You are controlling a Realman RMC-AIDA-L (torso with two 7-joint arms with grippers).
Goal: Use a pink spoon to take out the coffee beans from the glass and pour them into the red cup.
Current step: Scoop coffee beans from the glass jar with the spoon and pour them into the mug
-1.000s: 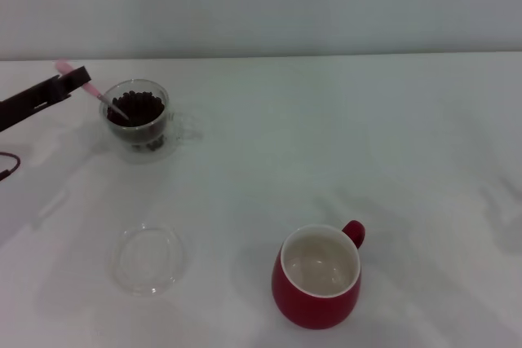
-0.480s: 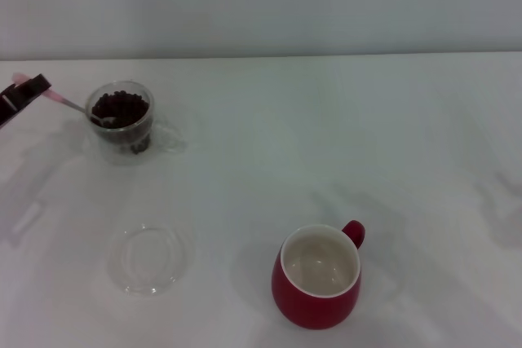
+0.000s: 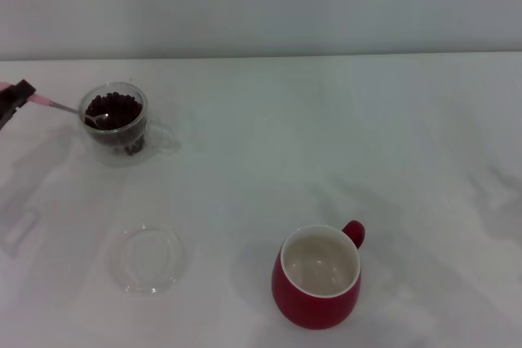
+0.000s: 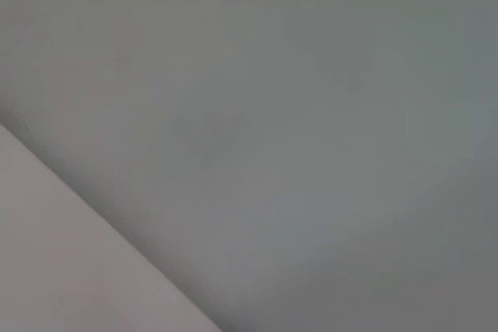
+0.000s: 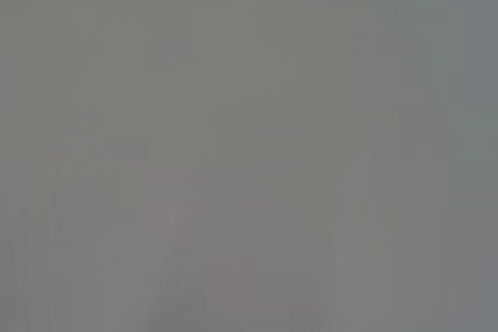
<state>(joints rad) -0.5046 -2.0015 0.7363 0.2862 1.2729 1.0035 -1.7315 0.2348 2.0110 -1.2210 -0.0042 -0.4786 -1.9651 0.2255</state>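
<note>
Head view: set high, facing forward and down across white table (image 3: 342, 120); far wall in upper band. Wide framing, taking in glass (image 3: 114, 122) at far left, red cup (image 3: 316, 279) near bottom centre, clear disc (image 3: 147, 258) at lower left, left gripper (image 3: 15, 99) cut by left edge. Left wrist view: very close or aimed away; only plain grey field with paler wedge in one corner. Right wrist view: uniform grey, nothing identifiable. No shared part of scene traceable between wrist views and head view.
</note>
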